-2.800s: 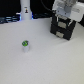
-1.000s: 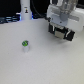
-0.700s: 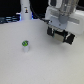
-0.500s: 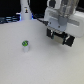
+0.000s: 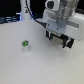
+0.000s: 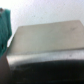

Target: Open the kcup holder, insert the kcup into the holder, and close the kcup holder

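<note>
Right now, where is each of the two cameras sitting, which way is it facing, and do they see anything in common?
Exterior view: off the arm, raised, looking down on a white table; the kcup stands at the exterior view's left, the white gripper hangs at its right over the mostly hidden kcup holder.
Wrist view: on the wrist, close over the kcup holder's flat top; a teal gripper finger shows at the left edge.
Shared: the kcup holder and the gripper; the kcup is absent from the wrist view.

No readable txt, labels or nos. anywhere
</note>
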